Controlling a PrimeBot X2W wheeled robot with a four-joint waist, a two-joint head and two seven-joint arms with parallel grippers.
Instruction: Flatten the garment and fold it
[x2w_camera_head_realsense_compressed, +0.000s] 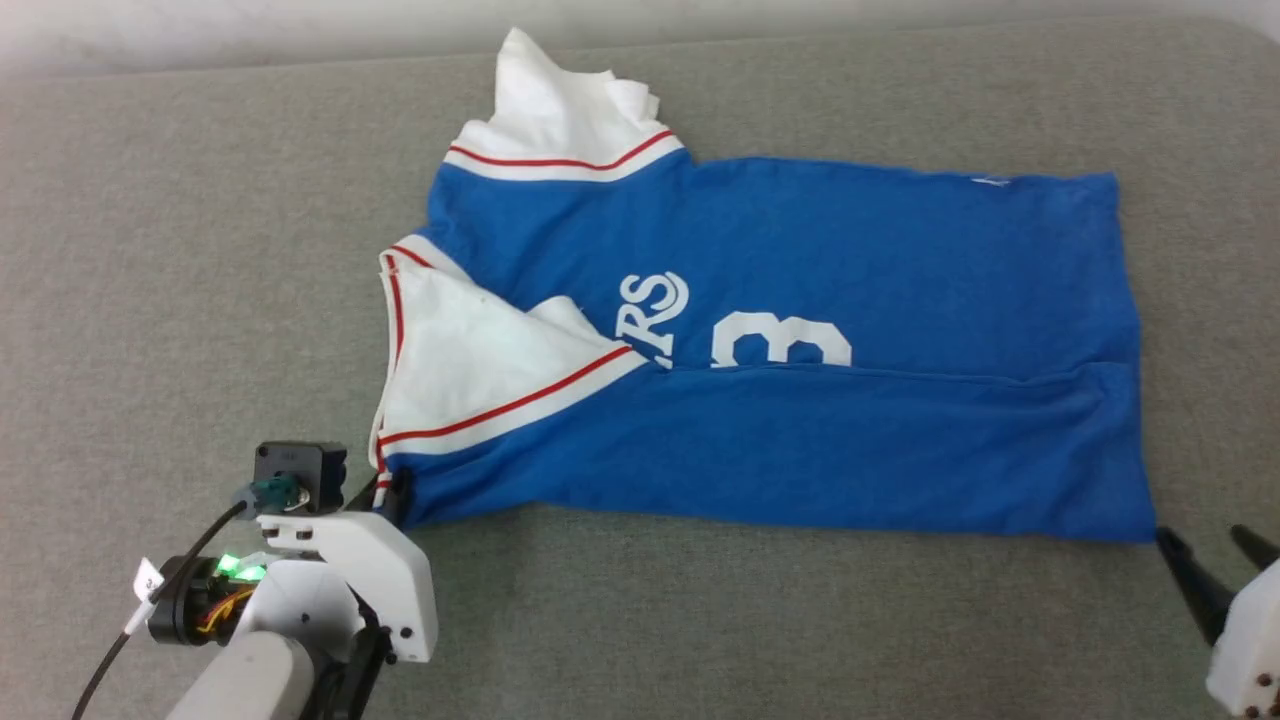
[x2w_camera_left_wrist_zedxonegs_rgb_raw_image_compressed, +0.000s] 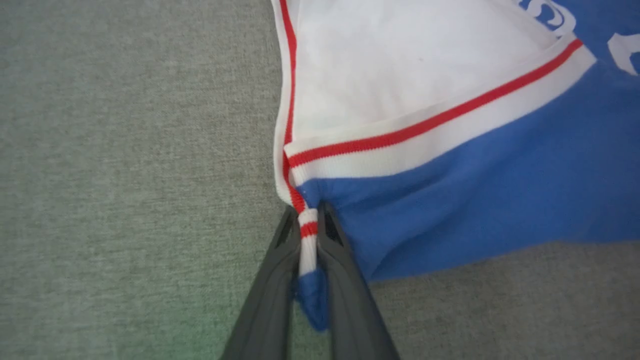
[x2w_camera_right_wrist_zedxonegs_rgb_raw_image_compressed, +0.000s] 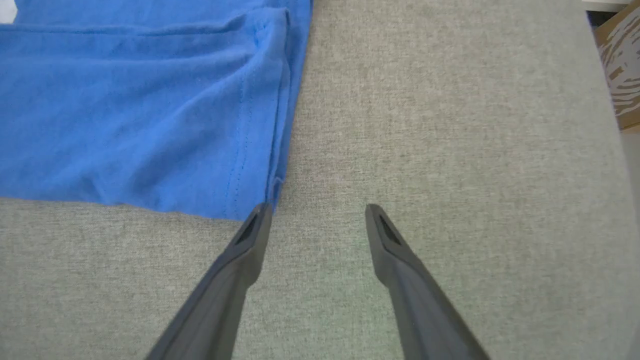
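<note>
Now left jaws clamped on striped corner of garment (x2w_camera_left_wrist_zedxonegs_rgb_raw_image_compressed: 475, 190); right jaws wide apart, empty, beside hem.

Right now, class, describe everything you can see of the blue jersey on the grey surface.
The garment is a royal-blue jersey-knit T-shirt with white sleeves, red-striped trim and white print, partly hidden because its near edge is folded over the front. It lies sideways on the grey cloth surface; the far sleeve is crumpled. The left gripper is shut on its striped near-left corner; the open right gripper sits at the hem corner.
</note>
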